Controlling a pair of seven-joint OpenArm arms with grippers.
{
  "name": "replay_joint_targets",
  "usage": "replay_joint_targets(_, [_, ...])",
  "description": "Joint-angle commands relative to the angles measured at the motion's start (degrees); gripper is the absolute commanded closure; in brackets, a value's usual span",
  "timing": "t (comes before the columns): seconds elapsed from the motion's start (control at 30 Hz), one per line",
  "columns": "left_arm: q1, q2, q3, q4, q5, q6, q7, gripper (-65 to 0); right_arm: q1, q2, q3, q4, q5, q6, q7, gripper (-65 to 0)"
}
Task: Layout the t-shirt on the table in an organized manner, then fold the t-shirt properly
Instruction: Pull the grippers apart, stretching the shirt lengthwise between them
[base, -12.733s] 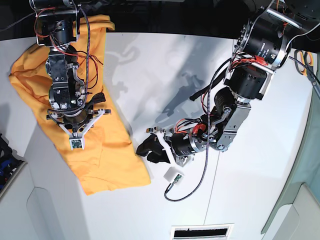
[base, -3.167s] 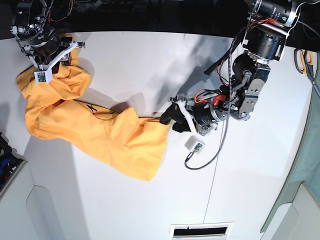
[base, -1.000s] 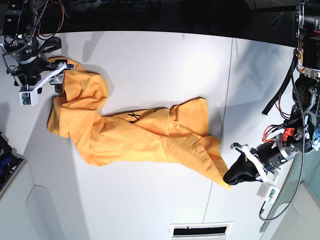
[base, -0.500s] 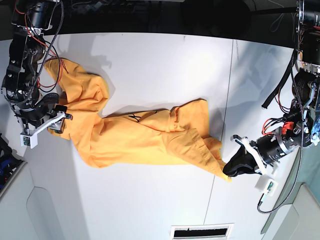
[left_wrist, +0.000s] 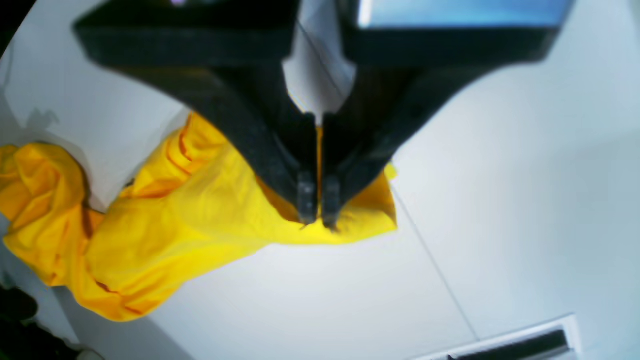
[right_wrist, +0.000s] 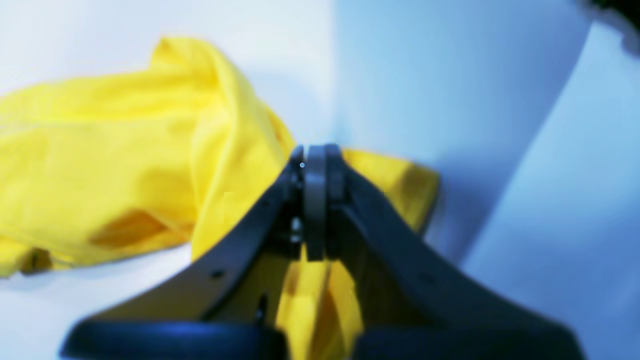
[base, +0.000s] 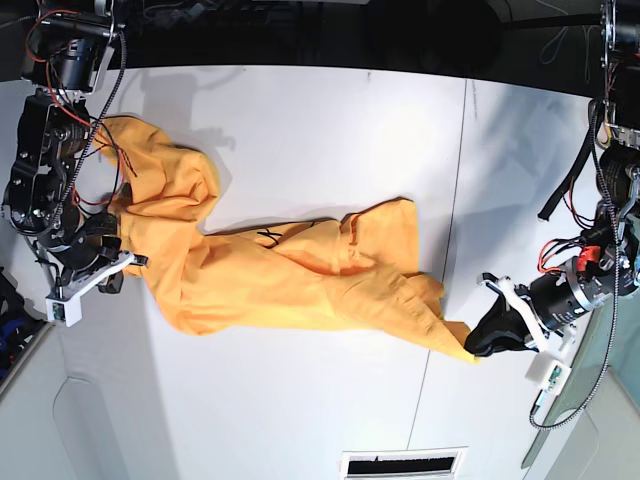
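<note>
Two grippers, both clenched on cloth, and we're squarely in the laying-out stage! The left gripper has its jaws pinched tight on a corner of the t-shirt, out past the thin dark seam on the table. The right gripper is at the far end, jaws closed flat together with orange fabric bunched around and under them; I'd call that a grip on the shirt, though the wrist view is blurry. The shirt itself lies as a long twisted band across the middle of the white table, heaped and rumpled at the right gripper's end, thinning to a point at the left gripper's end. Nowhere near flat yet, by my reckoning. Next, I'd say, they need to pull apart and shake that twist out so the body opens up. Plenty of bare table above and below the band for spreading. Watch the sides, though: each gripper sits near a table edge, so little pulling room remains.
</note>
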Motion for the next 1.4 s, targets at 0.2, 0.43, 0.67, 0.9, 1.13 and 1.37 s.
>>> replay_joint_targets(0.2, [-1.0, -2.0, -0.6, 0.9, -1.2, -0.2, -1.0, 0.0, 1.4, 0.6, 0.3, 1.0, 0.3, -0.2, -1.3, -18.4])
replay_joint_targets(0.43, [-1.0, -2.0, -0.6, 0.9, -1.2, -0.2, -1.0, 0.0, -1.6, -0.4, 0.3, -1.1, 0.9, -0.4, -1.2, -40.5])
replay_joint_targets(0.67, [-1.0, -2.0, -0.6, 0.9, -1.3, -0.2, -1.1, 0.0, -1.1, -1.3, 0.3, -5.8, 0.9, 0.1, 2.0, 0.0])
replay_joint_targets(0.9, [-1.6, -2.4, -1.2, 0.9, 0.7, 0.3, -1.5, 0.0, 1.4, -1.2, 0.3, -3.2, -0.5, 4.2, 4.9, 0.0])
replay_joint_targets(1.13, [-5.9, -4.9, -7.8, 0.9, 0.8, 0.7, -0.8, 0.0, 8.5, 1.2, 0.3, 0.7, 0.0, 5.2, 2.8, 0.0])
replay_joint_targets(1.37, [-8.3, -11.1, -8.3, 0.9, -1.9, 0.7, -0.8, 0.0, 13.1, 7.7, 0.3, 0.7, 4.0, 5.2, 1.7, 0.0])
